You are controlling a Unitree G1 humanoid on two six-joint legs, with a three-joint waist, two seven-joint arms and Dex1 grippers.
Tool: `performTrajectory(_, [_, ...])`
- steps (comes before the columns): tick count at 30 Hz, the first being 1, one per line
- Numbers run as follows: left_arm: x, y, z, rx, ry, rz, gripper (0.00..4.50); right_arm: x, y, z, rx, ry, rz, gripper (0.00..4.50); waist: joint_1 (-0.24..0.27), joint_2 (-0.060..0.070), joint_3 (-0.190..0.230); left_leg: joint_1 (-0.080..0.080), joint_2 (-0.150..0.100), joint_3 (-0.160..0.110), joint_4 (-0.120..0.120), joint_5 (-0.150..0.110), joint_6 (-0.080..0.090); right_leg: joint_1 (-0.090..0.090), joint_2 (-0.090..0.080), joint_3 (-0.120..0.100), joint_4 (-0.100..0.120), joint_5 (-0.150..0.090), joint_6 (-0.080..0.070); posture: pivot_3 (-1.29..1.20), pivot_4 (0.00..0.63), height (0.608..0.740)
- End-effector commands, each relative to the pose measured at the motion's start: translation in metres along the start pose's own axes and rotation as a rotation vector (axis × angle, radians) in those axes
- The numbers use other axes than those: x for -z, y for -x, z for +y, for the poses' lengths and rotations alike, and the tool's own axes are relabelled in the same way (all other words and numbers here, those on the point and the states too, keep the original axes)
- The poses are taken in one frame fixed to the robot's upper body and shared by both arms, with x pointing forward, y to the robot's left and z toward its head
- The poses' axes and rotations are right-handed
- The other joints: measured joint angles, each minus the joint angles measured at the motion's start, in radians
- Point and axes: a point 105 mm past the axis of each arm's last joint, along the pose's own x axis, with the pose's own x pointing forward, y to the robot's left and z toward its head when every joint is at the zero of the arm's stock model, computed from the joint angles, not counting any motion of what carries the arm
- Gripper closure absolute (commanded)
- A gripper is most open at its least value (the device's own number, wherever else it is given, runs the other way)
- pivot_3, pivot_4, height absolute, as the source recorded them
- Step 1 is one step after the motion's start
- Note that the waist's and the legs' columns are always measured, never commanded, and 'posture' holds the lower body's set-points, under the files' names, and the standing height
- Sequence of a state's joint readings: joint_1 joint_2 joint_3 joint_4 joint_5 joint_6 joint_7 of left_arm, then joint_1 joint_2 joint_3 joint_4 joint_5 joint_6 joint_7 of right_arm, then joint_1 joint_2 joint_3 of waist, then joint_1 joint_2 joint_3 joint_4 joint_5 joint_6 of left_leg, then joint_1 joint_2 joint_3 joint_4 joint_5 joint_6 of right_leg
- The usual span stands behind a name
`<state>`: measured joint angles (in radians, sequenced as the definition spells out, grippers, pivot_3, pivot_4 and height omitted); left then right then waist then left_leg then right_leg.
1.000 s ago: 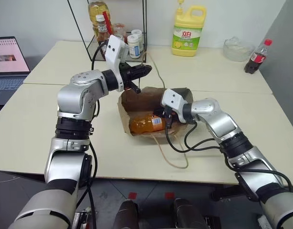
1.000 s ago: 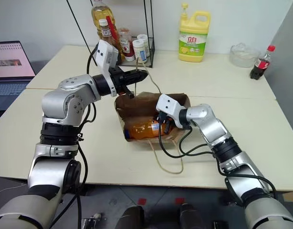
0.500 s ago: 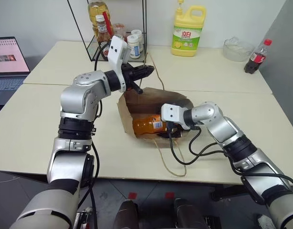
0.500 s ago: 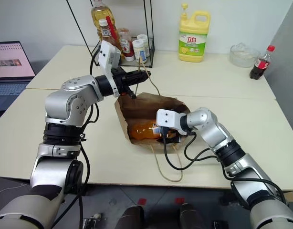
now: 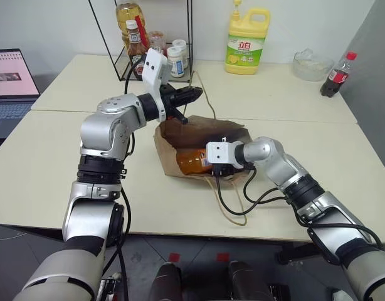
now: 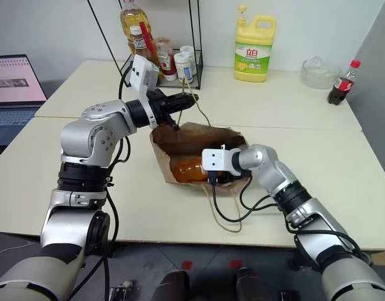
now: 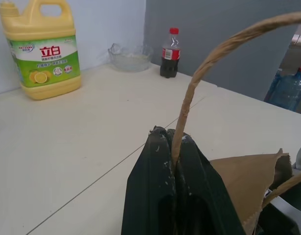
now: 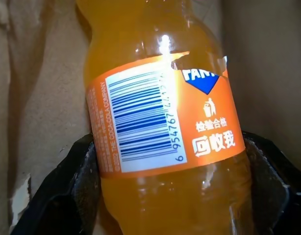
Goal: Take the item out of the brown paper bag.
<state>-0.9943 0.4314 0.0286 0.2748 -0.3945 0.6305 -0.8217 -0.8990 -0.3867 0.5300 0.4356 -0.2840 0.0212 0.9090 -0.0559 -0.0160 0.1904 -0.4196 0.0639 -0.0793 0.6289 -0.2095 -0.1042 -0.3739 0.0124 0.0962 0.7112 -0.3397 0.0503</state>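
Lowered since earlier, right claw (image 8: 172, 196) straddles one orange bottle (image 8: 160, 122) inside one bag (image 5: 199, 135).

Worktop (image 5: 286, 100): pale, two slabs with a seam running across. Far edge, against the wall: yellow detergent jug (image 5: 247, 42), green label, upright. Near it, a clear glass bowl (image 5: 310, 64), then a dark cola bottle (image 5: 338, 74) with red cap, upright. Far left corner: black wire rack (image 5: 156, 44) holding sauce bottles and white jars. An open laptop (image 5: 10, 81) sits beside the worktop.
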Motion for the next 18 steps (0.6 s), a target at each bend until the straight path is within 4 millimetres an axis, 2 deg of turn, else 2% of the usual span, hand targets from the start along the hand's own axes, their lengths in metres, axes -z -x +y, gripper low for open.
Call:
performTrajectory(1, [-0.016, 0.002, -0.003, 0.009, -0.061, -0.039, 4.50, -0.011, 0.019, -0.024, 0.090, 0.071, -0.034, 1.06, 0.001, 0.000, 0.000, 0.000, 0.000, 0.000, 0.000, 0.000, 0.000, 0.000, 0.000, 0.000, 0.000, 0.000, 0.000, 0.00, 0.150, 0.740])
performTrajectory(6, [-0.015, 0.001, -0.004, 0.012, -0.068, -0.034, 4.50, -0.027, 0.038, -0.034, 0.152, 0.089, -0.125, 1.06, 0.001, 0.000, 0.000, -0.001, 0.000, 0.000, 0.000, 0.000, 0.000, -0.001, 0.000, 0.000, -0.001, 0.000, 0.000, 0.00, 0.150, 0.740])
performTrajectory(8, [-0.013, 0.001, -0.002, 0.007, -0.078, -0.025, 4.50, -0.038, 0.055, -0.042, 0.203, 0.056, -0.203, 1.06, 0.001, 0.000, 0.000, -0.001, 0.000, 0.000, -0.001, 0.000, 0.000, -0.001, 0.000, 0.000, -0.001, 0.000, 0.000, 0.00, 0.150, 0.740])
performTrajectory(11, [-0.010, 0.000, -0.002, 0.008, -0.098, -0.019, 4.50, -0.043, 0.075, -0.051, 0.271, 0.058, -0.238, 1.06, 0.001, 0.000, 0.000, -0.002, 0.000, 0.000, -0.001, 0.000, 0.000, -0.001, 0.000, 0.000, -0.001, 0.000, 0.000, 0.00, 0.150, 0.740])
performTrajectory(13, [-0.010, -0.001, -0.002, 0.005, -0.098, -0.022, 4.50, -0.047, 0.084, -0.053, 0.294, 0.053, -0.265, 1.06, 0.002, 0.000, 0.000, -0.002, 0.000, 0.000, -0.001, 0.000, 0.000, -0.001, 0.000, 0.000, -0.002, 0.000, 0.000, 0.00, 0.150, 0.740])
performTrajectory(18, [-0.010, -0.002, 0.000, -0.007, -0.098, -0.027, 4.50, -0.065, 0.123, -0.054, 0.372, 0.033, -0.355, 1.06, 0.004, 0.000, 0.000, -0.002, 0.000, 0.000, -0.001, 0.000, 0.000, -0.001, 0.000, 0.000, -0.002, 0.000, 0.000, 0.00, 0.150, 0.740])
